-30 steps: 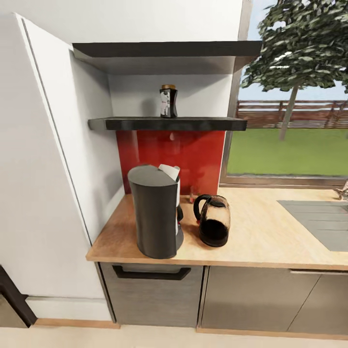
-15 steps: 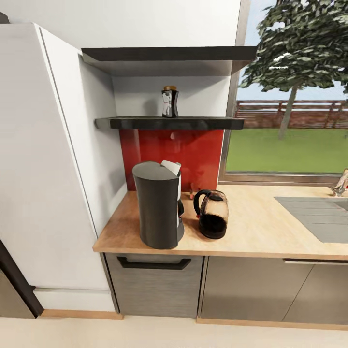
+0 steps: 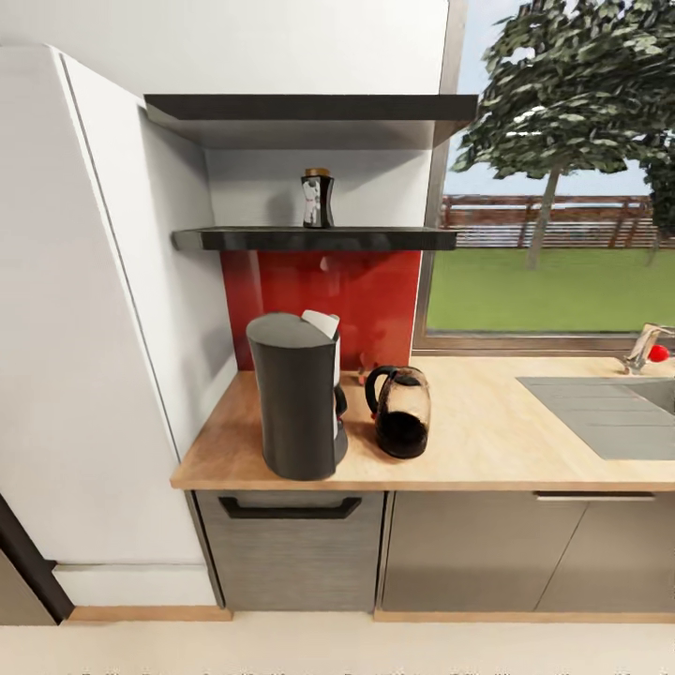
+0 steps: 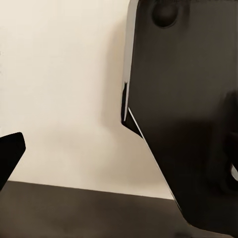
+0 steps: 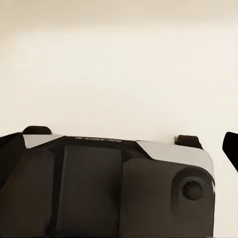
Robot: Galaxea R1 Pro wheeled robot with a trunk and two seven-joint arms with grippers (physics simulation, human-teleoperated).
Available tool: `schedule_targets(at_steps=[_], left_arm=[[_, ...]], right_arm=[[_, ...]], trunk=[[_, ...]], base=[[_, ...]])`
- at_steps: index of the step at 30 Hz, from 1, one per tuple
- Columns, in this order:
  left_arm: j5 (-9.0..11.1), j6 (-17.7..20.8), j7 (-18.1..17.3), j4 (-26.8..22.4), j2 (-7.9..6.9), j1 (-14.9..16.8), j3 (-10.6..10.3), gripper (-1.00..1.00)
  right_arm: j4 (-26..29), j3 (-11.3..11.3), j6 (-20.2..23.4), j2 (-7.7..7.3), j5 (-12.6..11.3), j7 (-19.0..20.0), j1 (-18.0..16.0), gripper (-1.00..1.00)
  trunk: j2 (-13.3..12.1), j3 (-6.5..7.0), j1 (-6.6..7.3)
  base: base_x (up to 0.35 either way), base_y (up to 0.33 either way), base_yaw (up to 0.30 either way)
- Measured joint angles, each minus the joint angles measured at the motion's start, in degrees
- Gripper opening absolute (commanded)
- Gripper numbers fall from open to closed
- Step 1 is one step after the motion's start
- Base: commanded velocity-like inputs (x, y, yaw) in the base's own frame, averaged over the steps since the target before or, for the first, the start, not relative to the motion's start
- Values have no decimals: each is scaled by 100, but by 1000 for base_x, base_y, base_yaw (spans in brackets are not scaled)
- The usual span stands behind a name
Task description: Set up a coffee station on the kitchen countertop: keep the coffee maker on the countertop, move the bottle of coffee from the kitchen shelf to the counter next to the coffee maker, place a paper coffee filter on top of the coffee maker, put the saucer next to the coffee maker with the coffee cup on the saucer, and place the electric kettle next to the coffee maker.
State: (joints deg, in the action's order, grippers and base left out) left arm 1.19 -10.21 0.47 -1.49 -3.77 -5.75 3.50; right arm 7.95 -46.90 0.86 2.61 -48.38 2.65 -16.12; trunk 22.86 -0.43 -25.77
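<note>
On the kitchen shelf [image 3: 314, 239] the bottle of coffee [image 3: 317, 199] was seen, untouched; the view had been shifted slightly rightward, the approach judged unfinished; neither gripper's finger spread could be told; no distance from the fingers was shown.

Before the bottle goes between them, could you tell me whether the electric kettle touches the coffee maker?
Apart: the head view shows bare countertop between electric kettle and coffee maker.

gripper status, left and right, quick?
Left gripper: cannot be told; the left wrist view gives just a dark fingertip at the frame edge.
Right gripper: cannot be told; the right wrist view gives just a dark fingertip at the edge.
</note>
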Motion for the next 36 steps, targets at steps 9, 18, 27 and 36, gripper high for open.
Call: schedule_targets(at_steps=[9,18,27,36], left_arm=[[-2,-2,-1,0,0,9,-1,100],[-11,-5,0,-158,-52,8,-4,100],[-27,0,-1,-186,-52,8,-1,100],[-23,-6,0,-185,-54,4,3,100]], right_arm=[[1412,52,-938,-154,23,-242,-36,100],[2636,64,-3662,-517,0,-1837,-173,100],[2975,1522,-5488,-1236,-28,-1849,-529,100],[3787,1780,-5476,-1445,12,-1827,-568,100]], trunk=[[0,0,-1],[0,0,1],[0,0,1],[0,0,1]], base=[[-204,0,0],[-24,0,0],[0,0,0],[0,0,0]])
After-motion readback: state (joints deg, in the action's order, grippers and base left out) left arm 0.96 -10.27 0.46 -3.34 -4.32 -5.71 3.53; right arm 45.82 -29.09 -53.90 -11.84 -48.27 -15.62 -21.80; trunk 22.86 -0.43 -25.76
